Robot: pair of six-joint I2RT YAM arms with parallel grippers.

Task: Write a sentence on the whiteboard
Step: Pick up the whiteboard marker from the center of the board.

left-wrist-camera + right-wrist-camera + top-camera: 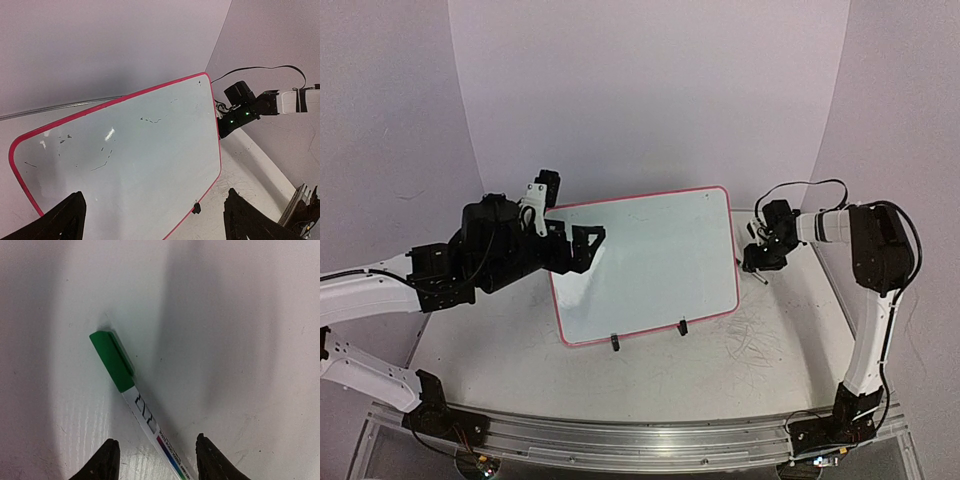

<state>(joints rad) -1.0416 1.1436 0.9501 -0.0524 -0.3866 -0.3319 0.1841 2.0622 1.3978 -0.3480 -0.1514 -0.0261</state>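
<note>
Two arms reached over the bench [520, 350] from its near edge. Between them sat the whiteboard [650, 260], its pink-red frame resting on two black clip feet [615, 343] at the nearer edge. Its white face carried only a few faint dark marks [152, 120], too thin to read. The left gripper [588, 243] hung at the whiteboard's left edge, its fingers [70, 220] spread wide with nothing between them; whether it touched the frame could not be told. The right gripper [156, 440] was just beyond the whiteboard's right edge, pointing down at the bench, its jaws apart. A pen [145, 412] with a green cap lay flat there, its white barrel running between the parted fingers without being clamped.
</note>
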